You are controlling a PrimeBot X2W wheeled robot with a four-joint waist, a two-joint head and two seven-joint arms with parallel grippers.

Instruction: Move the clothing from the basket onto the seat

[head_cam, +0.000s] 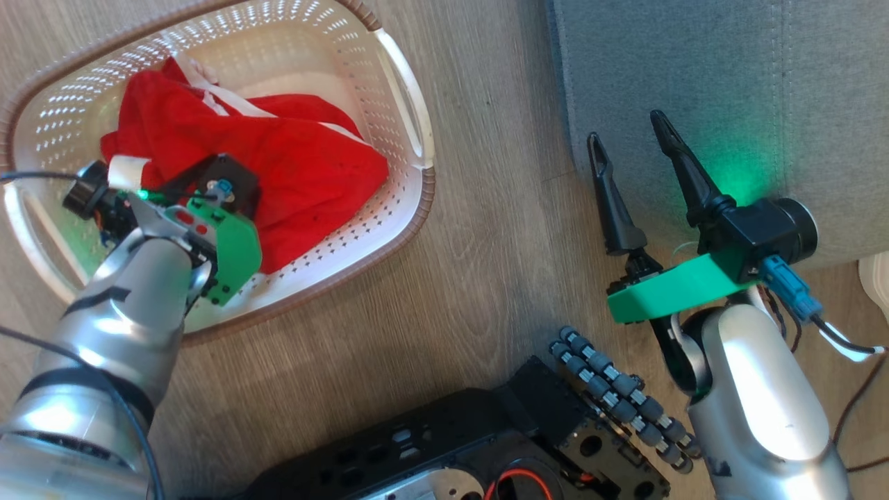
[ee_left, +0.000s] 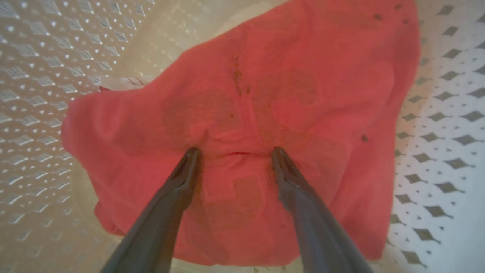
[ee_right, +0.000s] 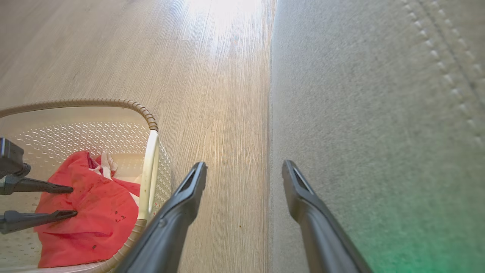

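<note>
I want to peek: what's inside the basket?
Red clothing lies crumpled inside the basket, with a white stripe showing. The left gripper reaches in, its open fingers on the cloth. Whatever is under the cloth is covered.

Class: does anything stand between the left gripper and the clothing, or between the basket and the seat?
Nothing visible separates the left gripper from the clothing; its open fingers meet the fabric. Between the basket and the seat lies bare floor, but the right gripper hangs open at the seat's edge.
</note>
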